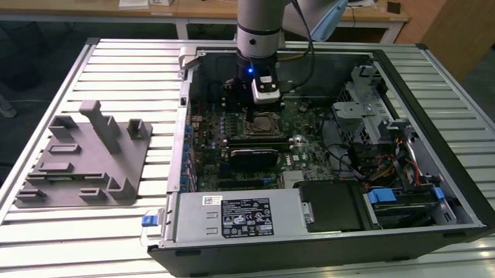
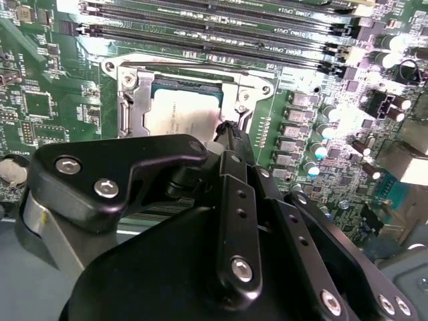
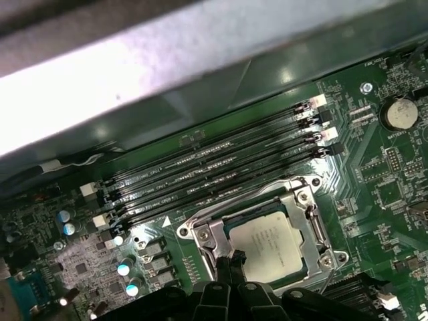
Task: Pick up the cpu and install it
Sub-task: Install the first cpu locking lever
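The cpu [image 2: 179, 110] lies flat inside the motherboard socket, its silver top showing within the open metal frame [image 2: 130, 100]. Both wrist views show it, and in the first wrist view the cpu [image 3: 271, 244] is square in the frame. My gripper [image 2: 226, 128] hangs just above the socket's edge, fingers together with nothing between them, the tip beside the cpu's rim. In the exterior view my gripper [image 1: 261, 104] reaches down into the open computer case over the socket [image 1: 260, 123].
Memory slots [image 3: 221, 167] run alongside the socket. The case wall [image 1: 185, 87] stands on the exterior view's left, and the drive cage and cables [image 1: 371, 116] on its right. A power supply [image 1: 232, 214] sits at the case's front. A grey fixture [image 1: 85, 156] lies on the slatted table.
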Controlling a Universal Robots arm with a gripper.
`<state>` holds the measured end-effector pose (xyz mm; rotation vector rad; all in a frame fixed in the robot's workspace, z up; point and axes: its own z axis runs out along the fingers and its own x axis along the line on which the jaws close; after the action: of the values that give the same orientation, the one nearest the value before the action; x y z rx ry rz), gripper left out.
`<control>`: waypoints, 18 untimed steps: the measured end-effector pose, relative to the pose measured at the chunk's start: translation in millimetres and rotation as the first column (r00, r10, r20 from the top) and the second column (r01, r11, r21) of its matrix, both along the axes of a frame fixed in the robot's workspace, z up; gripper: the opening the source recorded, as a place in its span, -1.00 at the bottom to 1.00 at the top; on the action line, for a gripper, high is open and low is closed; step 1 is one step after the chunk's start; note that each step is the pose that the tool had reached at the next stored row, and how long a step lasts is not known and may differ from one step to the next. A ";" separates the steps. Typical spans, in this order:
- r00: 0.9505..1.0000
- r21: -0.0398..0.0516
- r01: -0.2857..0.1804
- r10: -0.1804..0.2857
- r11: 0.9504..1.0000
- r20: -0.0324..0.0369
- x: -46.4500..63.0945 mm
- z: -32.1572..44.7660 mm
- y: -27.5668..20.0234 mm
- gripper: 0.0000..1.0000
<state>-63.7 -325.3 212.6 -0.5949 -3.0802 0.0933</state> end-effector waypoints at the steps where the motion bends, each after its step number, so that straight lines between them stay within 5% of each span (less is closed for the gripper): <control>1: 1.000 0.000 0.000 0.000 1.000 0.000 0.0 0.0 0.0 -0.79; 7: 1.000 0.001 0.000 0.000 1.000 -0.002 0.7 -0.2 0.0 -0.79; 13: 1.000 0.007 0.000 0.000 1.000 -0.017 4.9 -0.2 0.0 -0.79; 18: 1.000 0.016 0.000 0.000 1.000 -0.017 5.0 1.2 -0.1 -0.79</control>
<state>-58.7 -325.4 213.7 -0.5903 -3.0615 0.0740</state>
